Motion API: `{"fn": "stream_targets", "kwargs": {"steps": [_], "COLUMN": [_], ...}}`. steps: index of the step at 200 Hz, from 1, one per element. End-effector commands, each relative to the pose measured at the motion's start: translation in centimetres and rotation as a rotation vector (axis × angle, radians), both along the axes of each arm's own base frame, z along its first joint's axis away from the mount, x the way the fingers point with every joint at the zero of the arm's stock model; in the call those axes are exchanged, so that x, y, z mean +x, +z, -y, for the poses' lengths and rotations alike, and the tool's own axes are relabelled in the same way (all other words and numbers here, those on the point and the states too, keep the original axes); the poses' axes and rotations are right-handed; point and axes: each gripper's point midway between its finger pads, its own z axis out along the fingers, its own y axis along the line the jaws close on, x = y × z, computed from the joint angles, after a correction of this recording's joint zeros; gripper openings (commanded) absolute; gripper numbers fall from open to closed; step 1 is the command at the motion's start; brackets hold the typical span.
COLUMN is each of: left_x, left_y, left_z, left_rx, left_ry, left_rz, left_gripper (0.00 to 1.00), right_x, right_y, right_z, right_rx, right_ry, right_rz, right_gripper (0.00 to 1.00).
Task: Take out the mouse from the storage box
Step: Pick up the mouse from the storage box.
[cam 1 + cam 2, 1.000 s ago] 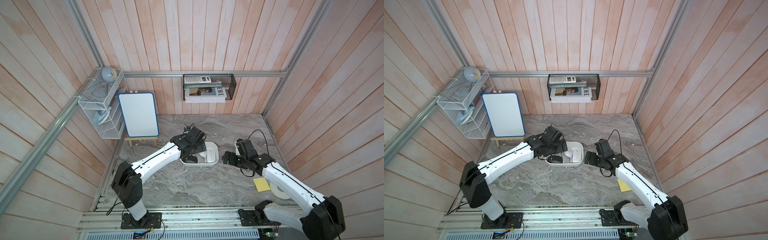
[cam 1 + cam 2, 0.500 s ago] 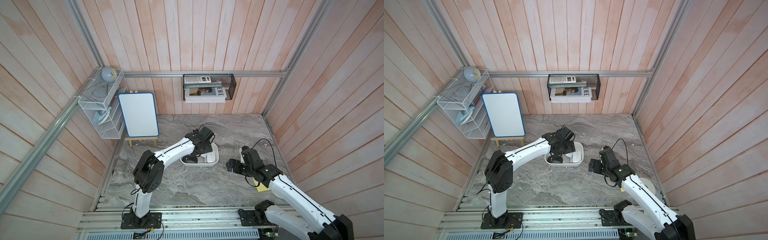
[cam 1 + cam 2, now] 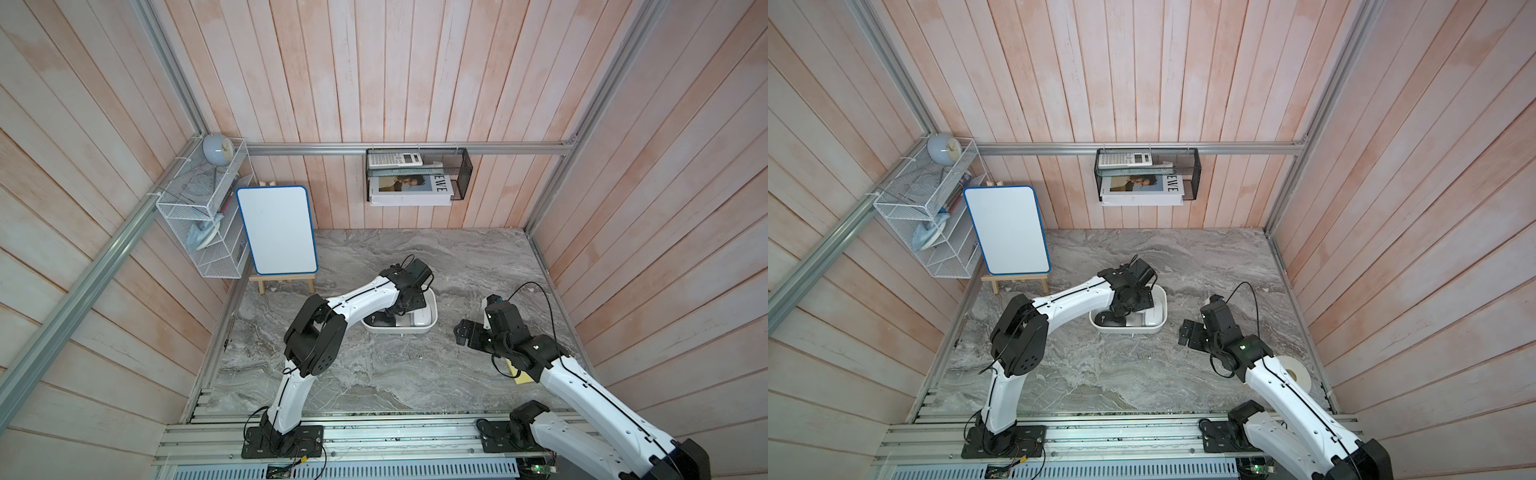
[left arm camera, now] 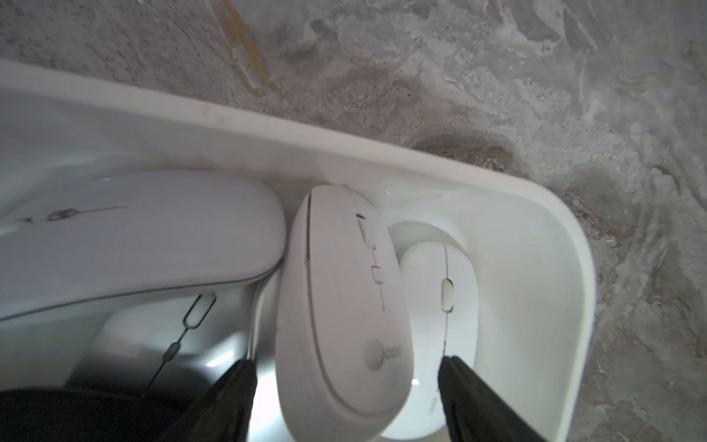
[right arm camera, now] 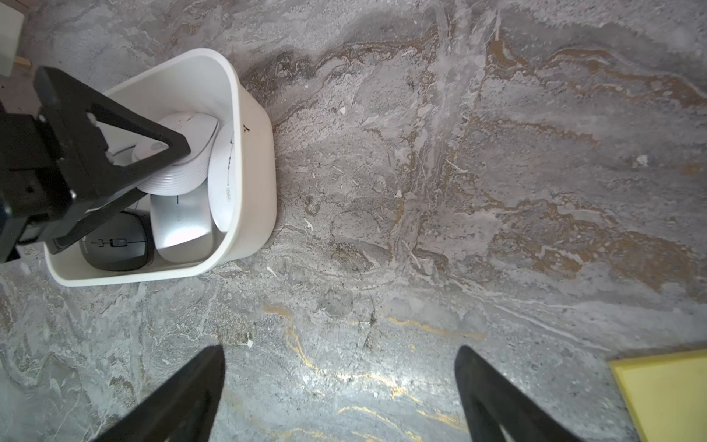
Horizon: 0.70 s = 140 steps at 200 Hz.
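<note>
Over the last second the left gripper [image 4: 344, 386] has swung across the storage box [image 3: 428, 328] from its left end to over its right part and come down among the mice, its fingers narrowing on either side of a white mouse [image 4: 340, 306]. The left arm's elbow has folded in toward the table's middle. The right gripper [image 3: 467, 334], wide open, has drawn back from the box toward the front.

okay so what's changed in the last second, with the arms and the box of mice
The left gripper dropped into the storage box and its jaws narrowed around the white mouse; a firm grip isn't clear yet. The right gripper drew back from the box, open and empty. Box and mice stayed put.
</note>
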Motion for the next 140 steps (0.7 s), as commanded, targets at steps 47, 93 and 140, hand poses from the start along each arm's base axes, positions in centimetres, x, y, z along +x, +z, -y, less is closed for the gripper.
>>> {"fn": "stream_targets", "kwargs": {"steps": [47, 93, 140], "left_x": [0.8, 1.3, 1.5], "left_y": [-1.5, -1.9, -1.0], "left_z": [1.1, 1.0, 0.5], "left_rx": [-0.027, -0.033, -0.024], "left_ry": [0.001, 0.012, 0.019], "left_rz": [-0.013, -0.005, 0.031], "left_gripper": [0.71, 0.58, 0.44], "right_x": [0.1, 0.1, 0.0], "right_y": [-0.7, -0.9, -0.9], "right_z": [0.1, 0.0, 0.0], "right_rx": [-0.018, -0.012, -0.008], "right_ry": [-0.004, 0.001, 0.0], "right_rz": [-0.002, -0.007, -0.012], "right_gripper": [0.98, 0.98, 0.98]}}
